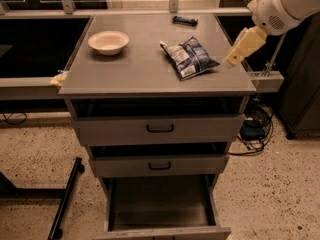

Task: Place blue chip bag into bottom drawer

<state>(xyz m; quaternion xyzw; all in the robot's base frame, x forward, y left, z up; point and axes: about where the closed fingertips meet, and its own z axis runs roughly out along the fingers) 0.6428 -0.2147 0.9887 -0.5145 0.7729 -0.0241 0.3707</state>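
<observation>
The blue chip bag point(189, 57) lies flat on the right half of the grey cabinet top point(140, 71), dark blue with white patches. My gripper point(231, 59) hangs from the white arm at the upper right, just right of the bag and slightly above the top's right edge, apart from the bag. The bottom drawer point(161, 208) is pulled open at the foot of the cabinet, and its wide flat floor is bare.
A white bowl point(108, 41) sits at the top's left. A small black bar point(185, 20) lies at the back. Two upper drawers with black handles point(160, 128) stand slightly open. Cables point(254, 130) lie on the floor at the right, and a black stand leg point(65, 204) at the left.
</observation>
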